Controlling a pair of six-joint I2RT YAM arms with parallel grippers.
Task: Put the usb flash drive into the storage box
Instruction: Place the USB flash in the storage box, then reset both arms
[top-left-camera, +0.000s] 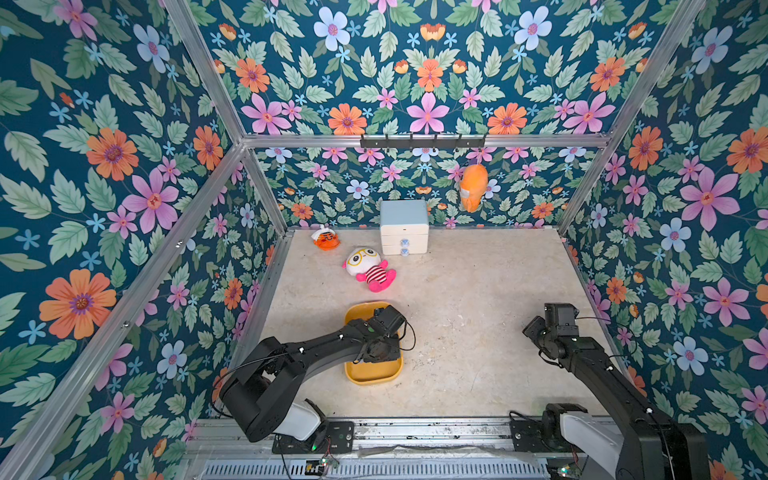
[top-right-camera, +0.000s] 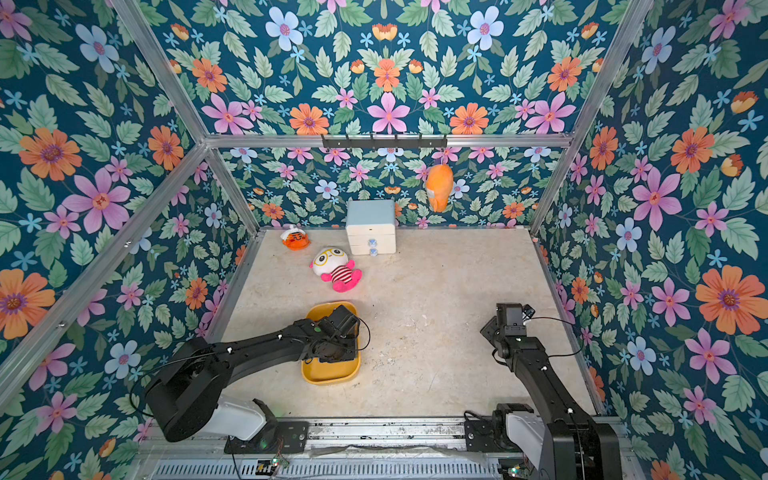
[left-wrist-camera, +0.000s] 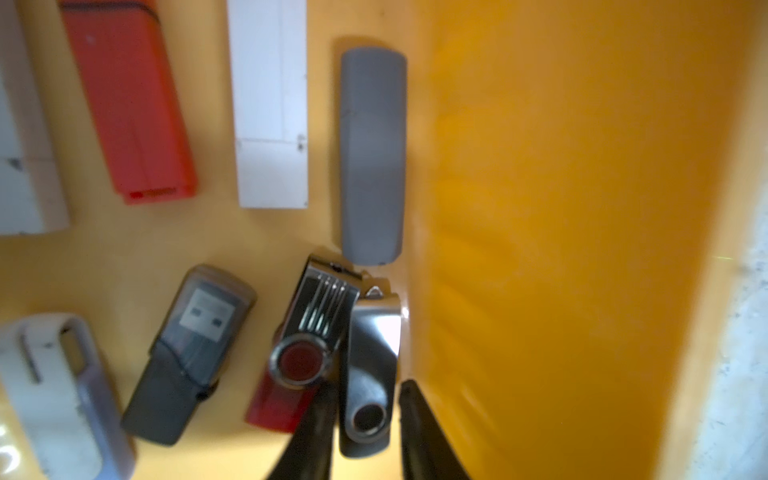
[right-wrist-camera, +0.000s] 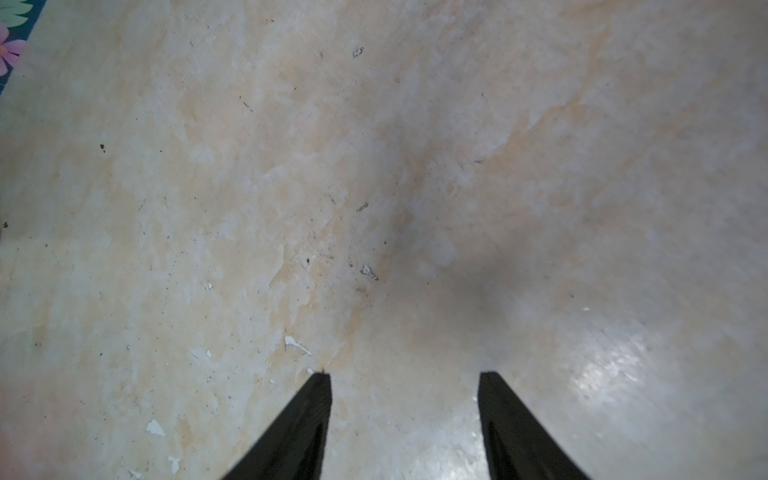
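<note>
Left wrist view is showing the usb flash drive (left-wrist-camera: 370, 357) lying on the floor of the storage box (left-wrist-camera: 540, 208), just beside its yellow wall. The left end effector (left-wrist-camera: 365, 386) is straddling it narrowly, with a gap showing at one finger (left-wrist-camera: 419, 424), so it's not clamping. The drive is looking light, stiff and slick-metalled. Gripping across the narrow sides is looking best, since the cover may swivel. A red swivel drive (left-wrist-camera: 299, 357) is touching it, and a grey drive (left-wrist-camera: 372, 158) is lying just beyond. The right end effector (right-wrist-camera: 405, 374) is hanging wide and empty over bare worktop (right-wrist-camera: 374, 166).

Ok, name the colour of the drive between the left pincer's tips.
Silver drive; clearest in left wrist view.
</note>
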